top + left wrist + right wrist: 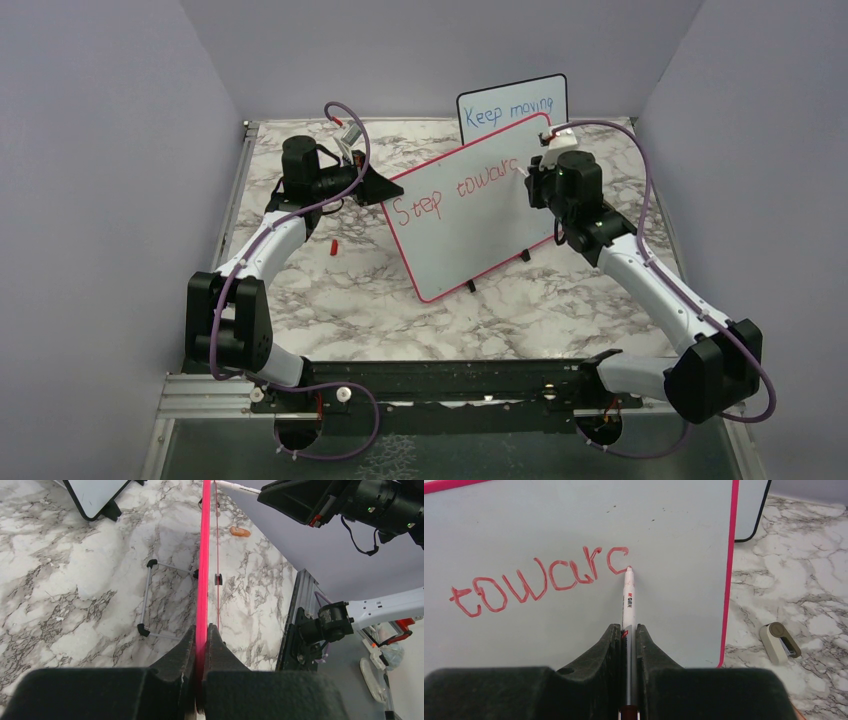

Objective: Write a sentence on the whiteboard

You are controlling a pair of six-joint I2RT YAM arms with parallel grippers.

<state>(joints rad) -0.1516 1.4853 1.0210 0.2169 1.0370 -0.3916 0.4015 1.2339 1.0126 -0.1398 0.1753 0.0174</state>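
Note:
The whiteboard (470,230) with its red-pink frame stands tilted on the marble table. In the left wrist view I look along its pink edge (203,555). My left gripper (385,187) (201,630) is shut on that left edge. The sentence (455,195) reads "Step towarc" in red, and the right wrist view shows "towarc" (539,580). My right gripper (530,180) (627,627) is shut on a white marker (628,600). The marker's tip touches the board at the end of the last curved stroke.
A smaller black-framed board (512,105) with blue writing stands right behind the whiteboard. A small red cap (334,245) lies on the table left of the board. A beige object (779,642) lies right of it. The wire stand (150,597) sits behind the board, and an orange piece (240,531) lies farther along.

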